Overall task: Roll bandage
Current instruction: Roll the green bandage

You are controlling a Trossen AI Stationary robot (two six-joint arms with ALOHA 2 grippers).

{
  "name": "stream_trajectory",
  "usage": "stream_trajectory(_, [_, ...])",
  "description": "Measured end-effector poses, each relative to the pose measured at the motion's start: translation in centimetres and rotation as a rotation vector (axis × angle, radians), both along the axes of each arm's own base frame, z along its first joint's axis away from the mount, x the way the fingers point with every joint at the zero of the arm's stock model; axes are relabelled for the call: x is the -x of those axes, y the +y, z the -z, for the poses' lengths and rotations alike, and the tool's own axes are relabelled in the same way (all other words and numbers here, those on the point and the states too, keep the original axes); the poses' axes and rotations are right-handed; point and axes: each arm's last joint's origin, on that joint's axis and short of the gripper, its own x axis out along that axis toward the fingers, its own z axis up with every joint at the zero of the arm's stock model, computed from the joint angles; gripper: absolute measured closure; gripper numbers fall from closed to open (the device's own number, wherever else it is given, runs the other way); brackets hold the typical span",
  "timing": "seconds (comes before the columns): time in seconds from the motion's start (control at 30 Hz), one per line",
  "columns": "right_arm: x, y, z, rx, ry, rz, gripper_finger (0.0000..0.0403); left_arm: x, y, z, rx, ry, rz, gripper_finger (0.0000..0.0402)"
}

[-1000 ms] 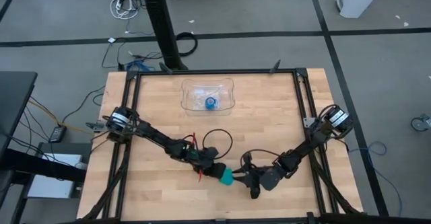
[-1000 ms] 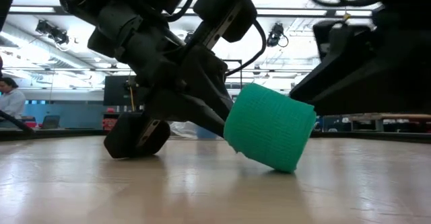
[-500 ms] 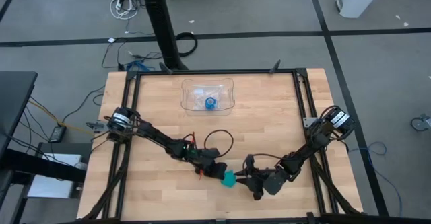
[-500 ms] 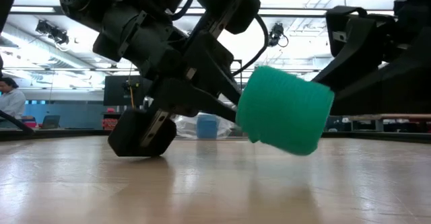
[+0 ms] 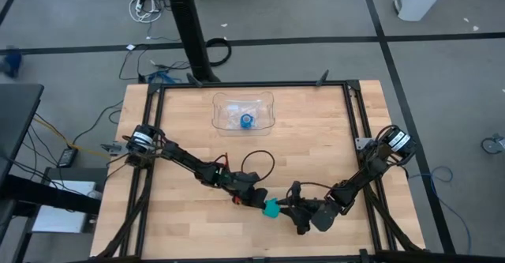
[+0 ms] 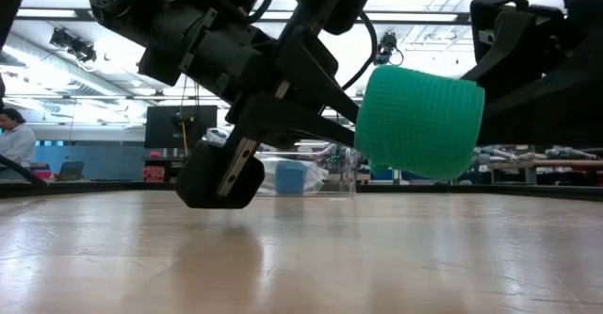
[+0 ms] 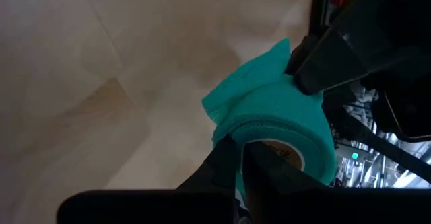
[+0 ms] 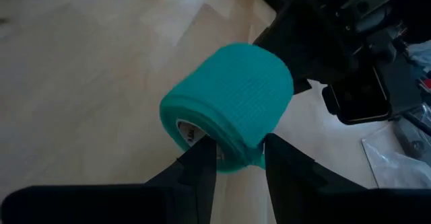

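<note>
Both sets of jaws are closed in on the same thing: the left gripper point(image 5: 257, 202) and the right gripper point(image 5: 286, 211) each pinch one end of the bandage point(image 5: 271, 208), which is a stubby teal-green roll here. From the left wrist camera the dark fingers point(image 7: 225, 167) sit nearly together, biting the roll's rim beside its pale core, and a loose corner of fabric sticks up off the bandage point(image 7: 273, 123). Right wrist camera shows that arm's fingers point(image 8: 202, 163) a bit wider apart, clamping the edge of the roll point(image 8: 232, 99) at its open end. Low camera has the bandage point(image 6: 419, 121) held clear off the wooden table point(image 6: 301, 257), lying on its side between the two arms. Overhead, it's near the front edge of the table, roughly mid-width, well apart from the clear plastic tray point(image 5: 243, 113) with the small blue roll point(image 5: 247, 121) near the back.
</note>
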Motion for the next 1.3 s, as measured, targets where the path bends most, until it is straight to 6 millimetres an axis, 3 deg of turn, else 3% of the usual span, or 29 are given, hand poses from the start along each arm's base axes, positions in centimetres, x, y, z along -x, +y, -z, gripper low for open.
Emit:
stream_trajectory(0.23, [-0.4, -0.3, -0.1, -0.067, -0.005, 0.012, 0.0307, 0.0, 0.2, 0.0, 0.001, 0.015, -0.029, 0.0382])
stream_trajectory(0.47, [-0.5, -0.4, 0.0, -0.152, 0.005, 0.025, 0.0395, 0.0, 0.3, 0.1, -0.006, 0.020, -0.040, 0.0381])
stream_trajectory(0.63, [-0.6, -0.7, 0.2, -0.195, 0.011, 0.057, 0.0400, 0.0, 0.4, 0.2, -0.085, 0.002, -0.028, 0.0357])
stream_trajectory(0.93, [-0.6, -0.7, 0.3, -0.227, 0.031, 0.063, 0.0403, 0.2, 0.5, 0.5, -0.142, 0.011, 0.040, 0.0232])
stream_trajectory(1.3, [-0.3, -0.7, 0.6, -0.239, 0.062, 0.076, 0.0403, 1.2, 0.8, 0.9, -0.184, 0.004, 0.116, 0.0224])
